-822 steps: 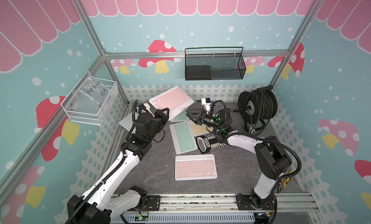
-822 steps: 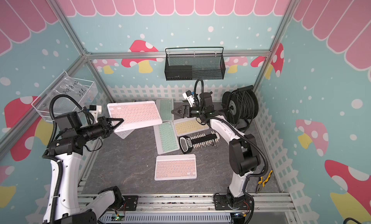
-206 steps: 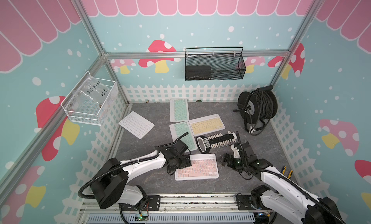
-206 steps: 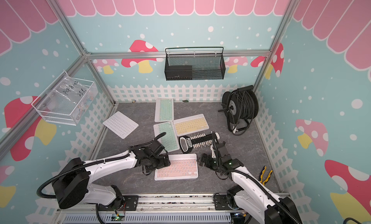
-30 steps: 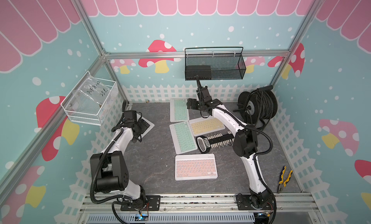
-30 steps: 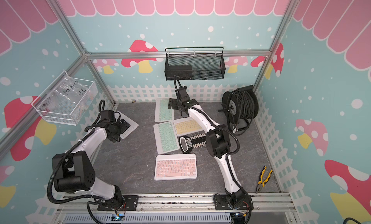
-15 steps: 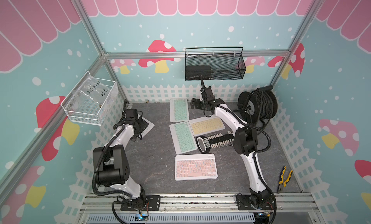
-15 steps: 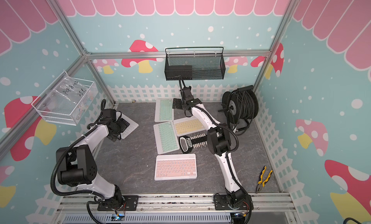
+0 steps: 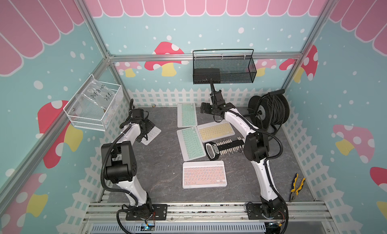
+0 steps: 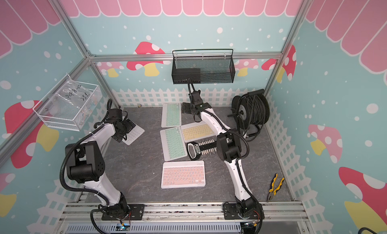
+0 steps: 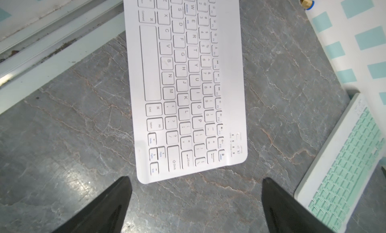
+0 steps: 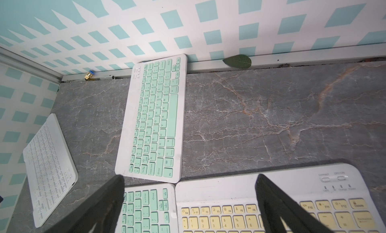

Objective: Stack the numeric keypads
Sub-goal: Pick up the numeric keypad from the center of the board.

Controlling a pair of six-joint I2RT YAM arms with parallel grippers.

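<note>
Several numeric keypads lie flat and apart on the grey table in both top views: a white one [image 9: 152,134] at the left, a mint one [image 9: 186,114] at the back, a second mint one [image 9: 191,143], a yellow one [image 9: 215,131] and a pink one [image 9: 204,177] at the front. My left gripper [image 11: 195,200] hovers open over the white keypad [image 11: 188,85], its fingertips framing bare table just off one short end. My right gripper [image 12: 188,200] hangs open above the yellow keypad [image 12: 229,207] and second mint keypad [image 12: 146,209], holding nothing.
A black bar-shaped holder with white pegs [image 9: 226,147] lies beside the yellow keypad. A cable reel [image 9: 270,111] stands at the back right. Pliers [image 9: 297,186] lie at the front right. A black mesh basket [image 9: 224,69] and a clear bin [image 9: 94,105] hang on the walls.
My left gripper has drifted a little toward the back over the white keypad. My right gripper has shifted slightly to the right. Both stay open.
</note>
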